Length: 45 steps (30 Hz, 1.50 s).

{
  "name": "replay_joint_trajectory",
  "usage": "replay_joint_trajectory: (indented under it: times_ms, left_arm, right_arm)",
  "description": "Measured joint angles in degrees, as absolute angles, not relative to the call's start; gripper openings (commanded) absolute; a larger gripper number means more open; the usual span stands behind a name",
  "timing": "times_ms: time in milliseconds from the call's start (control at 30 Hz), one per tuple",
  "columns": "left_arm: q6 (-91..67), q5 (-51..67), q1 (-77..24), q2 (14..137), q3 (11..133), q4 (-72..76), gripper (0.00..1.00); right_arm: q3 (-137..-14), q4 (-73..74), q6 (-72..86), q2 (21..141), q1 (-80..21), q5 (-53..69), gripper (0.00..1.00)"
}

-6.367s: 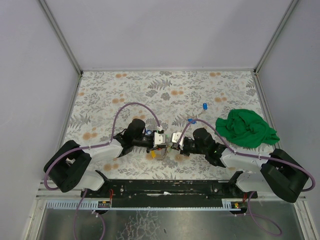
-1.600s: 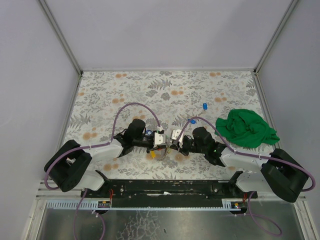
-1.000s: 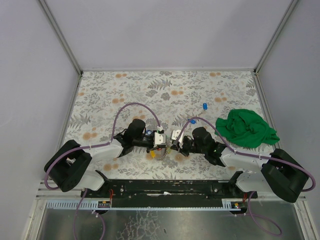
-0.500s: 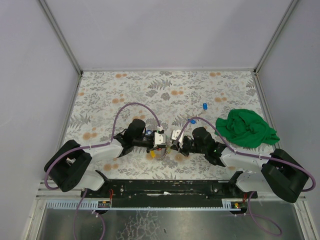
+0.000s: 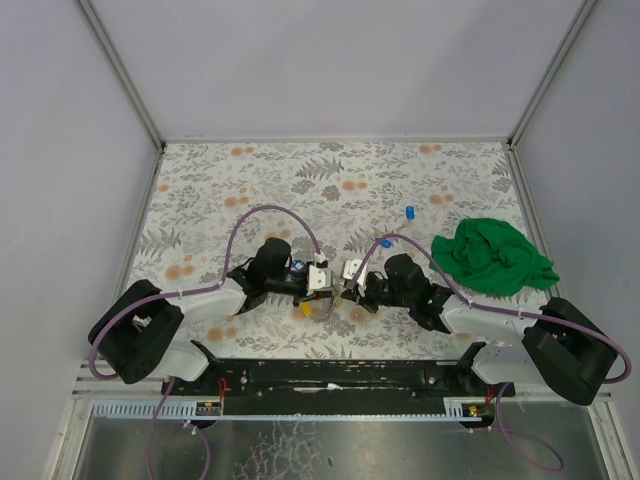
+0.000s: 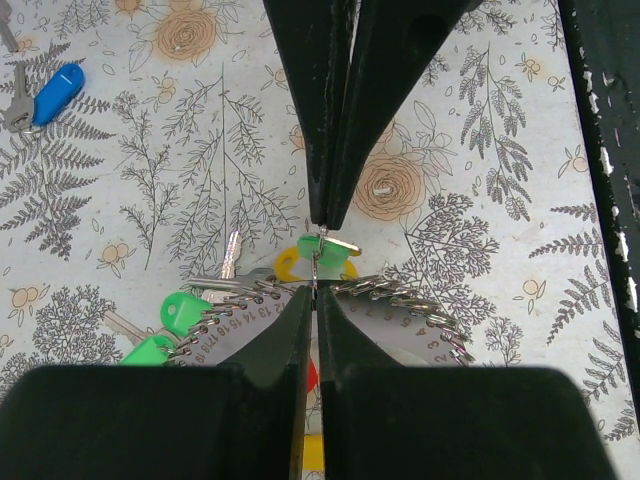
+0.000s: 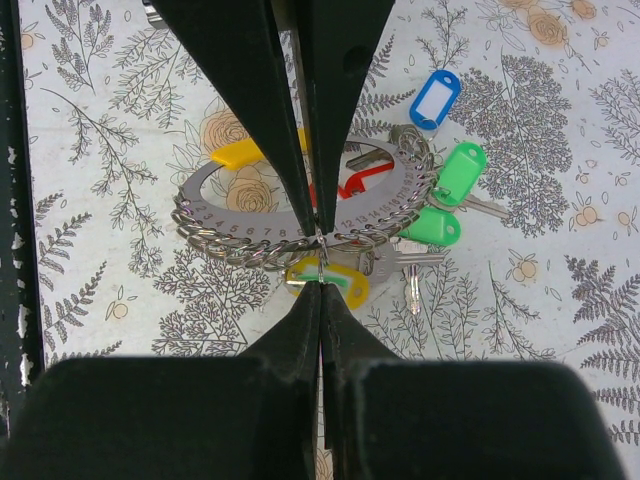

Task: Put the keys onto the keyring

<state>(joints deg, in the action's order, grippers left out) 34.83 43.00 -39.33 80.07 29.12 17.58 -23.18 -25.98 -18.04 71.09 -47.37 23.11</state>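
The keyring [image 7: 235, 238] lies flat on the counter [image 5: 300, 180] between the two arms, near their fingertips. Its long axis runs crosswise to them, curved edge toward the right fingers [image 7: 293, 325]. Keys [image 7: 460, 168] fan from one end, and a yellow key [image 7: 342, 278] lies crosswise at the tips. The left fingers [image 6: 278, 335] and the right fingers are narrow, closed to a slit, at a thin wire loop [image 6: 316, 250]. I cannot tell whether they pinch it.
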Motion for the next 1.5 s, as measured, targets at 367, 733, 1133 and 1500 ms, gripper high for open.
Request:
replay_joint_trajectory:
  times_ms: [367, 733, 1133, 1500]
  left_arm:
    - [34.3, 40.45, -39.33, 80.07, 29.12, 17.72, 0.0]
    - [30.76, 32.73, -39.33, 80.07, 29.12, 21.17, 0.0]
    - [28.69, 27.94, -39.33, 79.09, 28.64, 23.42, 0.0]
    - [27.73, 25.08, -39.33, 78.19, 27.49, 25.74, 0.0]
  right_arm:
    - [-23.53, -23.29, -14.09, 70.89, -47.4, 20.43, 0.0]
    - [-31.55, -6.33, 4.78, 72.03, -47.51, 6.37, 0.0]
    - [-40.12, -0.36, 10.02, 82.63, -46.74, -4.1, 0.0]
    - [-40.12, 14.41, 14.09, 72.12, -46.74, -2.28, 0.0]
